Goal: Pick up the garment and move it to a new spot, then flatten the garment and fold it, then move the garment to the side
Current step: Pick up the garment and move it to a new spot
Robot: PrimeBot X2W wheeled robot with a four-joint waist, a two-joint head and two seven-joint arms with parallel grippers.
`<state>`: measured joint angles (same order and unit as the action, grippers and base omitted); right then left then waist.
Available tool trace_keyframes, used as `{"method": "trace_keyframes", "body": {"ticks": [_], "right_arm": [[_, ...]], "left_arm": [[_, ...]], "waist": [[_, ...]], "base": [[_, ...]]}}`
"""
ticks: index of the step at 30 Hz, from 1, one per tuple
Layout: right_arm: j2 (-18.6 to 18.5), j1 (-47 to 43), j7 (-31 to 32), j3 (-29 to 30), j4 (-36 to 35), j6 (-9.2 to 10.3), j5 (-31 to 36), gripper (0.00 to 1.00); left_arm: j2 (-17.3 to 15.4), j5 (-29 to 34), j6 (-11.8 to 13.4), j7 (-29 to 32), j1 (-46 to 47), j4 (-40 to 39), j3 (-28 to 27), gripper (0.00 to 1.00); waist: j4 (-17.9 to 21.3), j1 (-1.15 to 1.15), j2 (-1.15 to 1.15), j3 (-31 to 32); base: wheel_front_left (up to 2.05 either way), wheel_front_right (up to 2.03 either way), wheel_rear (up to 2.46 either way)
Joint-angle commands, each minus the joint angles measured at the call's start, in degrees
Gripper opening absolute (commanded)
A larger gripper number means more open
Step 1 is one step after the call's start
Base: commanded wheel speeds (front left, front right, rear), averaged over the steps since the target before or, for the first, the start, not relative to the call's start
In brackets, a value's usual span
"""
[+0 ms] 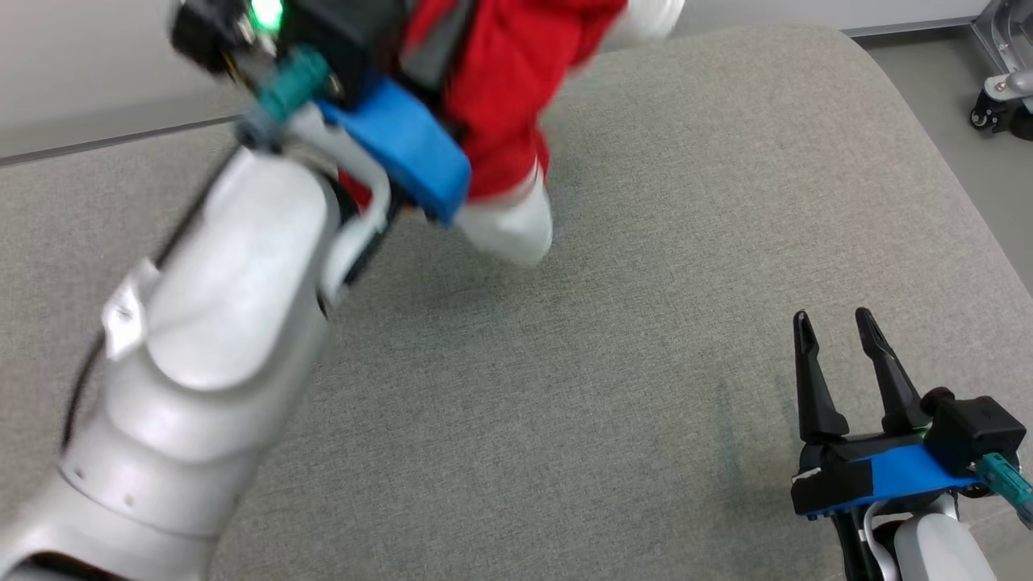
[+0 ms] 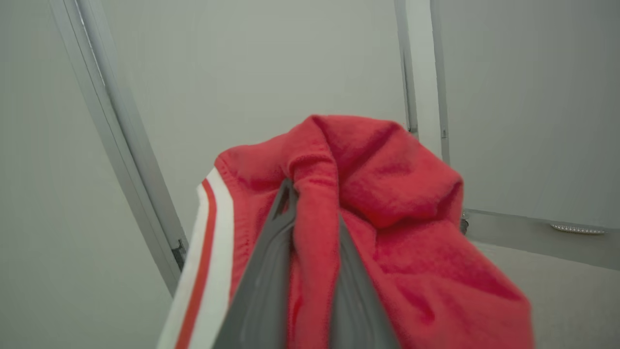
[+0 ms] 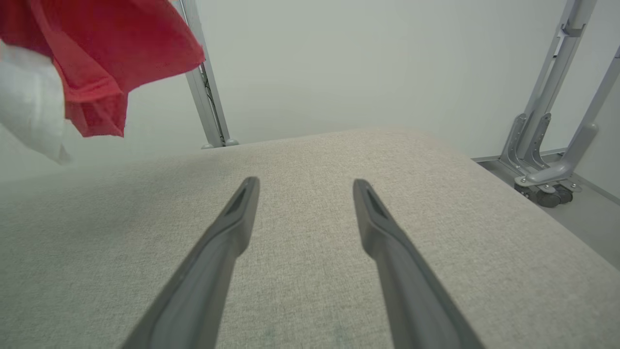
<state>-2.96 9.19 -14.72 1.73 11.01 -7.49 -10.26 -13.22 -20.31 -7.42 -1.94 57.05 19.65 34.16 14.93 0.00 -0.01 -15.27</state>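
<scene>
Left jaws, upper left of frame, clamped on red garment (image 1: 500, 105) (white trim), hanging over grey counter (image 1: 646, 363). Right jaws lower right, spread wide, empty.

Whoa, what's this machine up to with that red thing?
The robot's left jaws are shut on a red fleece garment with white trim, holding it up off the wide grey fabric-covered surface. A white end of it hangs lowest. The right jaws sit open and empty near the surface's front right. The garment is bunched, not yet laid flat or folded.
</scene>
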Motion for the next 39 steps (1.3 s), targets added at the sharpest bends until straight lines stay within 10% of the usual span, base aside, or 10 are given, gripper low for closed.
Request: {"method": "trace_keyframes", "body": {"ticks": [1, 18, 19, 20, 39], "right_arm": [[0.1, 0.7, -0.4, 0.0, 0.3, -0.01, -0.8, 1.00], [0.0, 0.6, -0.5, -0.3, 0.7, -0.01, -0.5, 1.00], [0.0, 0.5, -0.6, -0.5, 0.8, -0.01, -0.4, 1.00], [0.0, 0.3, -0.6, -0.4, 0.9, -0.01, -0.4, 1.00], [0.0, -3.8, -0.4, 0.1, 1.6, -0.01, 0.9, 1.00]], "left_arm": [[0.2, -0.6, 0.0, -0.8, -3.4, 1.3, 1.1, 0.00], [7.8, -5.8, -0.1, -8.2, -24.5, 18.3, 10.6, 0.00], [8.2, -6.2, -0.1, -8.9, -24.5, 18.7, 10.8, 0.73], [8.5, -6.1, -0.1, -9.6, -23.9, 19.0, 10.9, 1.00], [0.2, -4.1, 8.7, -13.3, -30.8, 1.8, -8.5, 1.00]], "waist": [[0.1, 0.00, 0.01, -0.3], [-3.4, 0.00, 0.01, 0.7], [-3.7, 0.00, 0.01, 1.1], [-4.0, 0.00, 0.01, 1.5], [-12.3, 0.00, 0.01, 9.2]], "base": [[0.00, 0.00, 0.00], [0.00, 0.00, 0.00], [0.00, 0.00, 0.00], [0.00, 0.00, 0.00], [0.00, 0.00, 0.00]]}}
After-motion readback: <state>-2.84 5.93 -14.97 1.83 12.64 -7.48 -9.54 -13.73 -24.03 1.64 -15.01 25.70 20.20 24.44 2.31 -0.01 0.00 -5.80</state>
